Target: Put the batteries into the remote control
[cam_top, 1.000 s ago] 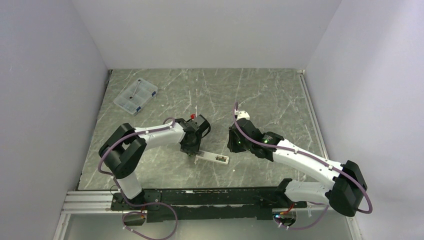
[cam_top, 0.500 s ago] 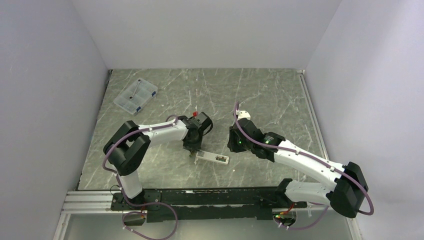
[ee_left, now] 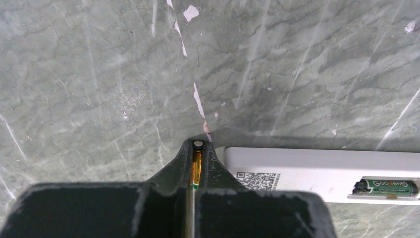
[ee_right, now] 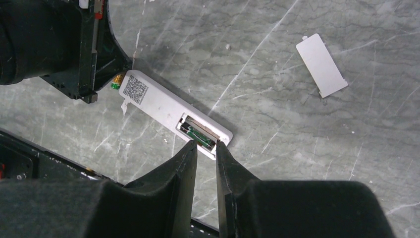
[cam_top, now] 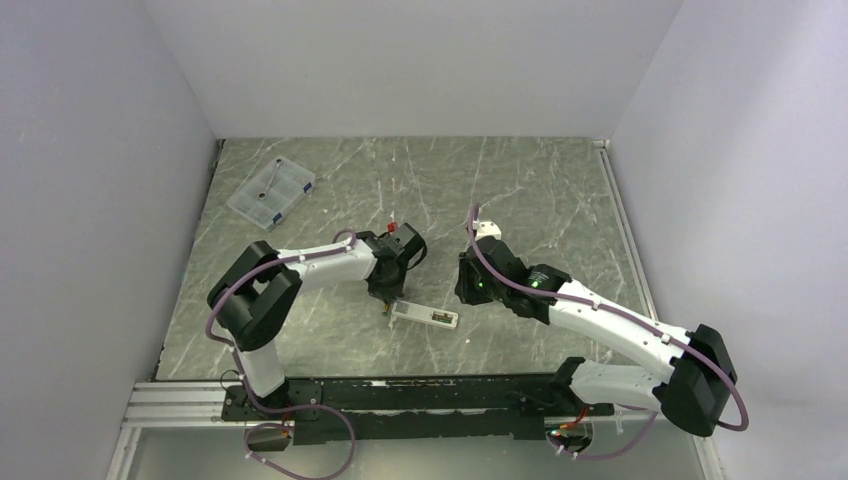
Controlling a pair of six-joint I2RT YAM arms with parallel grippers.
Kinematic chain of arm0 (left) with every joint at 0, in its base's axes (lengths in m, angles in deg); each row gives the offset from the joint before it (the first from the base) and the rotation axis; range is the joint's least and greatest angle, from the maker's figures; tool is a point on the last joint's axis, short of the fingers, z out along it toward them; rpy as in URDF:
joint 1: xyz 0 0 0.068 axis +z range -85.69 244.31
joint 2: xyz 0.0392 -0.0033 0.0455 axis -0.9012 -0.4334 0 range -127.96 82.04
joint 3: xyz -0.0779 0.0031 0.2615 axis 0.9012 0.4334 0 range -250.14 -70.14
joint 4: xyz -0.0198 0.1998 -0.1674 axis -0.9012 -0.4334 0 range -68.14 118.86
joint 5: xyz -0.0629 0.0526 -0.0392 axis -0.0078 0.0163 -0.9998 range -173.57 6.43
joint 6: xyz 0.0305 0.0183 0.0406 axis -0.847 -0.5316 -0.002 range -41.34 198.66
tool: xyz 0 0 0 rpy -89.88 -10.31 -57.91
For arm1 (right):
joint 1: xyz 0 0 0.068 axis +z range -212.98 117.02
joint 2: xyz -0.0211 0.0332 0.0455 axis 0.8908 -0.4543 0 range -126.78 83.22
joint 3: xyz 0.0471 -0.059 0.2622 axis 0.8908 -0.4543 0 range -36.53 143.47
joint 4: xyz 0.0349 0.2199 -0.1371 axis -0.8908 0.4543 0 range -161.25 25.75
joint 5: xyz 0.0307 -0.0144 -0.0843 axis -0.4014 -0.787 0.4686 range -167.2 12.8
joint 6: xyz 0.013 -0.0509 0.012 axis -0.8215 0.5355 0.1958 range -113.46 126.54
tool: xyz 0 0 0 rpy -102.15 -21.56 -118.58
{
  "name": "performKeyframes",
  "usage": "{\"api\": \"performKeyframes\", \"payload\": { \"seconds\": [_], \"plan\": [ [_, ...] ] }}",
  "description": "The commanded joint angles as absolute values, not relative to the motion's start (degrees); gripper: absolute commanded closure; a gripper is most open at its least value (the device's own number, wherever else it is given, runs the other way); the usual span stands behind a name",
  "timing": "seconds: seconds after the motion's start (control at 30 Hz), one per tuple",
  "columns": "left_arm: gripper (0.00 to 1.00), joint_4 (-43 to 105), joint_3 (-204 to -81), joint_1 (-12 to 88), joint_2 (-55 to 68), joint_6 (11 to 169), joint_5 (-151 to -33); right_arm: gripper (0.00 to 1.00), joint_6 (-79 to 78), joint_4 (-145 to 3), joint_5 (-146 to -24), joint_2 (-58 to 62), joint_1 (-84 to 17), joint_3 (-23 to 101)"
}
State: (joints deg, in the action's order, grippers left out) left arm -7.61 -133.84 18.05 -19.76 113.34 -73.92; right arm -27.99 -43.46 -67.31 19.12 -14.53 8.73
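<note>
The remote control (cam_top: 425, 316) lies face down on the table, its white back and QR label up (ee_left: 307, 168). Its battery bay at the right end is uncovered, with the dark green battery (ee_left: 386, 187) lying in it, as the right wrist view (ee_right: 198, 133) also shows. My left gripper (cam_top: 385, 300) is shut on the copper-orange battery (ee_left: 197, 161), held end-on at the fingertips (ee_left: 198, 146) just off the remote's left end. My right gripper (ee_right: 204, 145) is slightly open and empty, its tips hovering just near the bay's edge (cam_top: 463, 298).
The small flat white cover piece (ee_right: 322, 64) lies on the table beyond the remote, by the right wrist (cam_top: 485, 229). A clear plastic compartment box (cam_top: 271, 192) sits at the far left. The black rail (cam_top: 400, 395) runs along the table's near edge.
My left gripper has closed on the copper-orange battery, just off the remote's left end. The right arm and the remote have not moved.
</note>
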Motion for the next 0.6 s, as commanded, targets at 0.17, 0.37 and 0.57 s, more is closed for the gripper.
{"api": "performKeyframes", "payload": {
  "seconds": [0.17, 0.37, 0.57],
  "plan": [
    [1.00, -6.82, -129.81, 19.69, -16.40, 114.23, -73.74, 0.76, -26.34, -47.44, -74.13, 20.97, -14.72, 8.91],
    [1.00, -7.32, -128.48, 20.70, -10.33, 115.93, -75.15, 0.73, -26.57, -52.12, -80.86, 23.52, -14.64, 6.77],
    [1.00, -7.39, -127.08, 22.11, -2.45, 117.91, -78.96, 0.70, -27.90, -56.25, -86.08, 24.45, -14.64, 4.75]
  ]
}}
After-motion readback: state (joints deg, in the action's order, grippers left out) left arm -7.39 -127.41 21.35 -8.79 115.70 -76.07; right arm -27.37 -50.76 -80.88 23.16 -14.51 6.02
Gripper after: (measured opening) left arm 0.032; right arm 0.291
